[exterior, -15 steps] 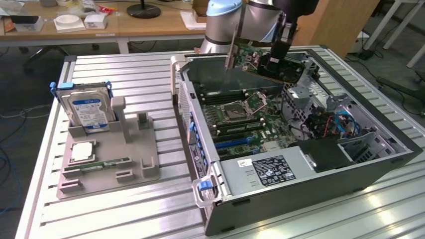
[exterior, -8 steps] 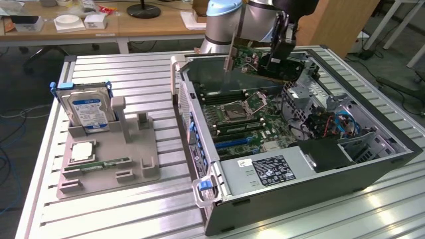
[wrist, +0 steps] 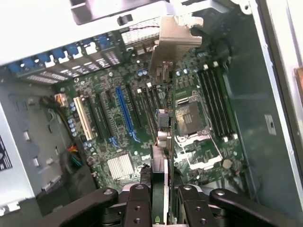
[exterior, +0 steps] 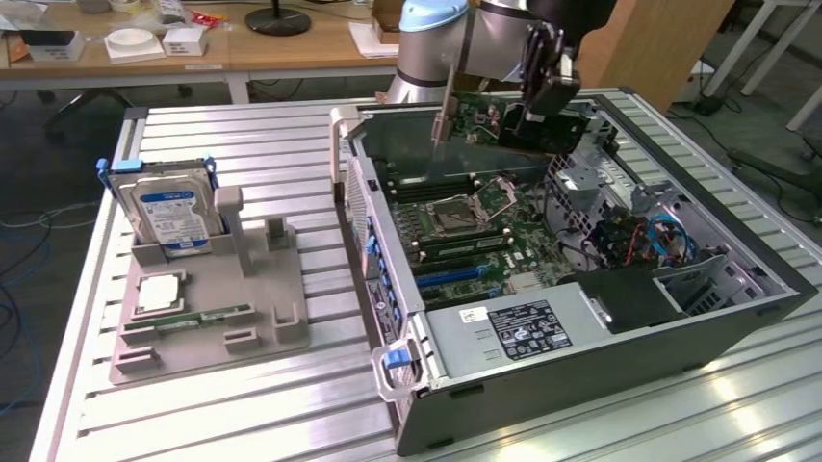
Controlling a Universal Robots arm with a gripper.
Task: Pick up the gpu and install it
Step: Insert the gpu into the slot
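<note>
Clamped narrow on the gpu (wrist: 160, 165) with the gripper (wrist: 161, 194), pinching its thin edge between the fingers (wrist: 138, 201). Hanging in the exterior view's upper middle, above the open case (exterior: 617, 361) (silvery bracket (wrist: 174, 40) at the end far from the fingers). Running lengthwise at a slight angle to the blue slot (wrist: 125, 111) on the motherboard (wrist: 142, 142), well apart from it and not yet lined up, by the look of it.

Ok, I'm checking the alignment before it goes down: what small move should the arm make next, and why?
Probably a small sideways shift toward the long blue slot, before any descent. The hand grips the gpu above the motherboard, and its edge runs at a slight angle to the slots and looks offset toward the CPU socket.
</note>
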